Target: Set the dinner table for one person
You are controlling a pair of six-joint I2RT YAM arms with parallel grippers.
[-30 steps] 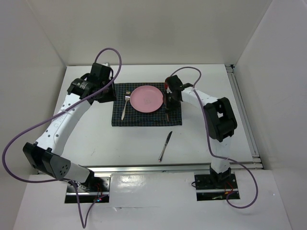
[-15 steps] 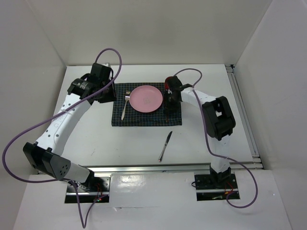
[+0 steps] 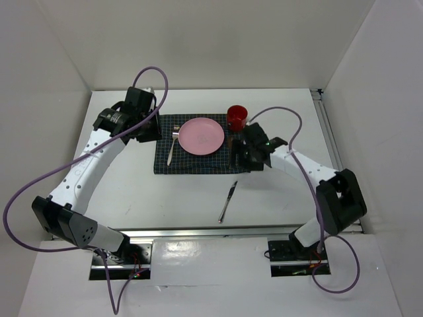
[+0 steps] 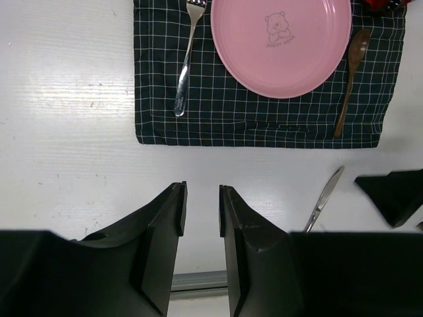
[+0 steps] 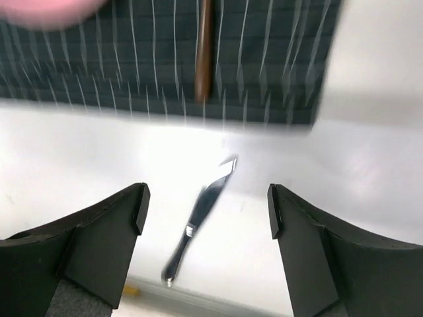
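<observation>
With our right gripper [image 5: 208, 198] spread wide above the knife [image 5: 198, 221], which lay on the bare dinner table [image 3: 132, 191] just below the placemat [image 3: 198, 165], and our left gripper [image 4: 201, 208] narrowly parted and empty, we judged a centred descent across the handle best.

Red cup [image 4: 378, 3] cropped at top edge, plate [image 5: 47, 8] blurred

Left arm [image 3: 86, 165] stretched forward, elbow out left; left gripper [image 4: 201, 195] facing down, fingers nearly together, narrow gap, empty. Right arm [image 3: 310, 173] bent low; right gripper [image 5: 208, 198] spread wide, empty.
</observation>
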